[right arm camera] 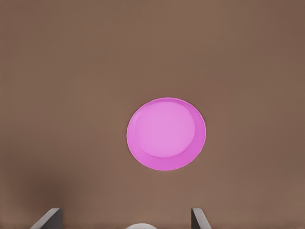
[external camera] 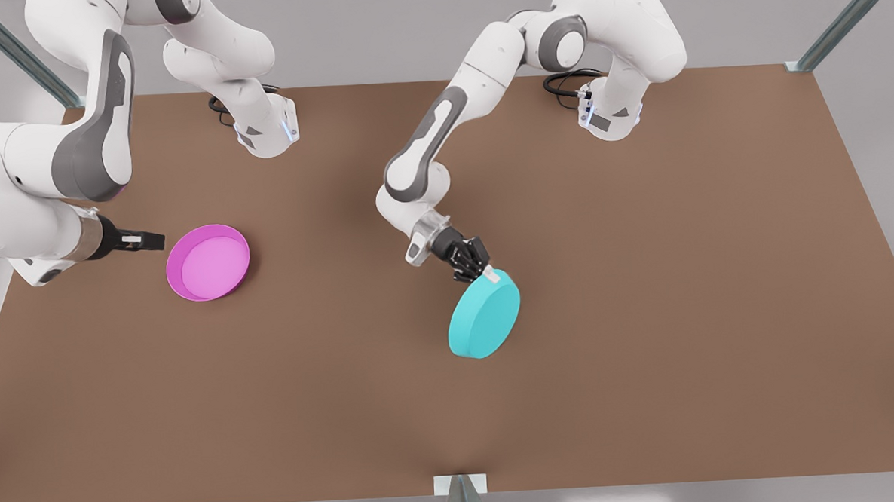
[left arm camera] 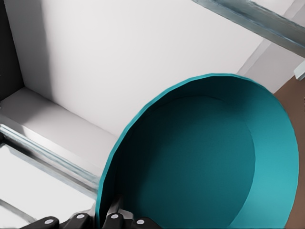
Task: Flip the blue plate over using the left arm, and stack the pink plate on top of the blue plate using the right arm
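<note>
Turquoise round plastic plate, the blue plate (external camera: 484,315), is tilted up mid-flip, underside showing, its rim clamped by the left gripper (external camera: 484,273). Magenta round plastic dish, the pink plate (external camera: 208,262), lies well apart from it on the brown table (external camera: 646,310), not yet stacked; the right gripper (external camera: 152,240) hovers above it, fingers apart.

Light is bright, soft and even over the brown table (external camera: 646,310); shadows are faint, a dim smudge beside each arm; no glare; the blue plate's (left arm camera: 205,167) hollow inside is darker.
</note>
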